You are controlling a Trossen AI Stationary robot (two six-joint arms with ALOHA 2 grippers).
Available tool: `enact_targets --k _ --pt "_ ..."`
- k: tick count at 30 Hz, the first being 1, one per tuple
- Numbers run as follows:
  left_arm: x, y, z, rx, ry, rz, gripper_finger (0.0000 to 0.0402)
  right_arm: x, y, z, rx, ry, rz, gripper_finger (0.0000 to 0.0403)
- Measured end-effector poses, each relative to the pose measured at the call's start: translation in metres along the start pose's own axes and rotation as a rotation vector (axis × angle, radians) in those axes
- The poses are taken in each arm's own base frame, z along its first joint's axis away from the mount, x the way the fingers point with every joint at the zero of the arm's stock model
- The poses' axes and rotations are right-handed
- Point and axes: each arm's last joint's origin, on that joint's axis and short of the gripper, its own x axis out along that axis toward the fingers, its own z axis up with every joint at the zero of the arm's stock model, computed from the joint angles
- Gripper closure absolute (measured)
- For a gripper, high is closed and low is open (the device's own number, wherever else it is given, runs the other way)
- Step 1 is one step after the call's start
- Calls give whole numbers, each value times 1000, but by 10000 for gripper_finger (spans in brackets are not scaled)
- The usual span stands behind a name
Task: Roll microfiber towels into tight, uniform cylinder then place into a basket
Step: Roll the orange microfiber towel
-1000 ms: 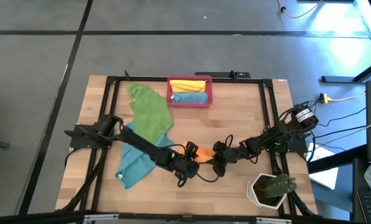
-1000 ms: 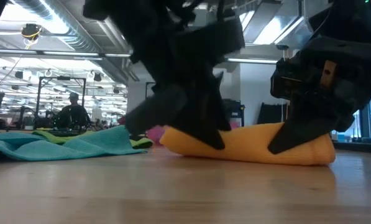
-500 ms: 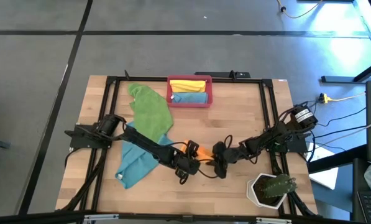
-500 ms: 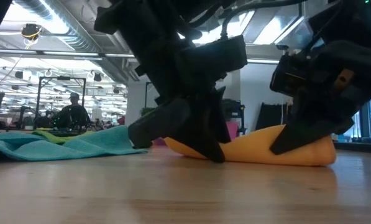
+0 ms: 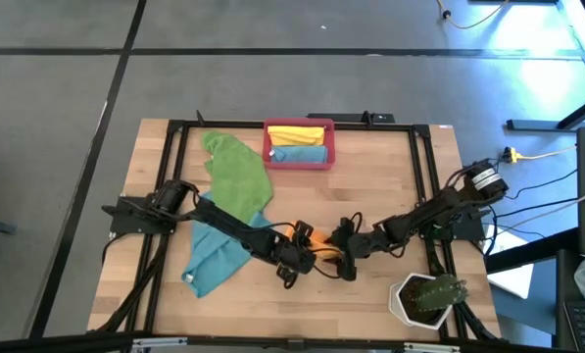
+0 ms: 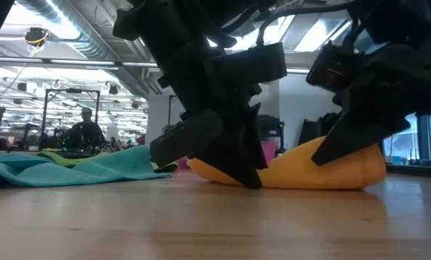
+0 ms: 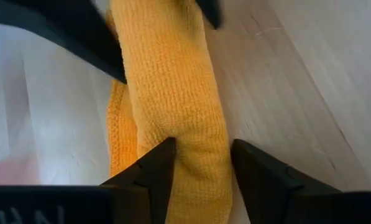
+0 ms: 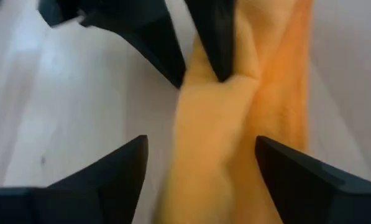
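- We see orange towel (image 5: 316, 244) rolled, lying on desk (image 5: 370, 196) near front-centre.
- L hand (image 7: 201, 163) pinches one end of roll.
- R hand (image 8: 201, 163) spread wide astride other end, not gripping.
- Basket (image 5: 299, 157) at desk's far edge w/ yellow + blue rolls.

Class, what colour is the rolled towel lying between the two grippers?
Orange; the towel shows best in the left wrist view.
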Motion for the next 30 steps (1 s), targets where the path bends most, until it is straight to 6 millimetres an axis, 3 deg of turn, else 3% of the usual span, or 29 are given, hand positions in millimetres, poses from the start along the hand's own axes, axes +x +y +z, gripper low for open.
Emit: enact_targets --k 5,10,18,24,30 --pt "0 -1 -1 1 2 -8 269 -22 8 24 -56 -75 -186 111" --pt "1 0 -1 -26 4 -15 287 -33 34 36 -191 -138 -171 130" --pt "1 1 -1 -28 4 -14 298 -15 48 9 -226 -37 -133 167" --pt "2 2 -2 -32 4 -12 298 4 44 -2 -213 -17 -165 240" --pt "2 2 -2 -32 4 -12 298 9 30 -2 -146 -26 -303 339"
